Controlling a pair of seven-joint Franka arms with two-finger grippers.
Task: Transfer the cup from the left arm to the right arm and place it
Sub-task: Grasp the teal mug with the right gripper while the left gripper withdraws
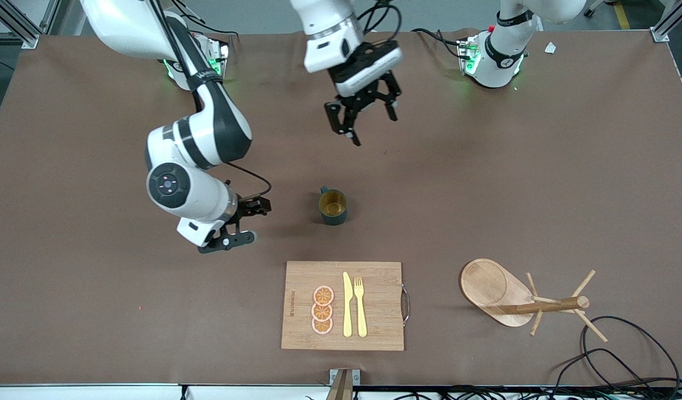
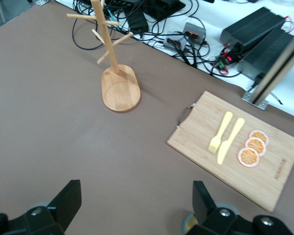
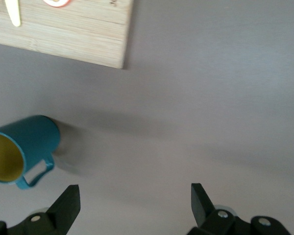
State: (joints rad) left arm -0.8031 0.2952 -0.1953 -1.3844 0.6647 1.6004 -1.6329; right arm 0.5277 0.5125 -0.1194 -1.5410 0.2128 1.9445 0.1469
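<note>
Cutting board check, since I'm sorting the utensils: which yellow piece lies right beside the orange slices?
The yellow knife. It lies on the cutting board between the orange slices and the yellow fork, which is one place farther from them.

Dark teal mugs (image 1: 332,206): one
Bamboo cutting boards (image 1: 374,333): one
Orange slices (image 1: 322,295): three
Yellow knives (image 1: 347,304): one
Yellow forks (image 1: 360,306): one
Wooden peg racks (image 1: 502,291): one

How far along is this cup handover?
It looks either finished or not yet begun. The cup stands upright on the table, held by neither arm. The left gripper hangs open above the table; the right gripper, also open, hangs lower, off to one side of the cup.
</note>
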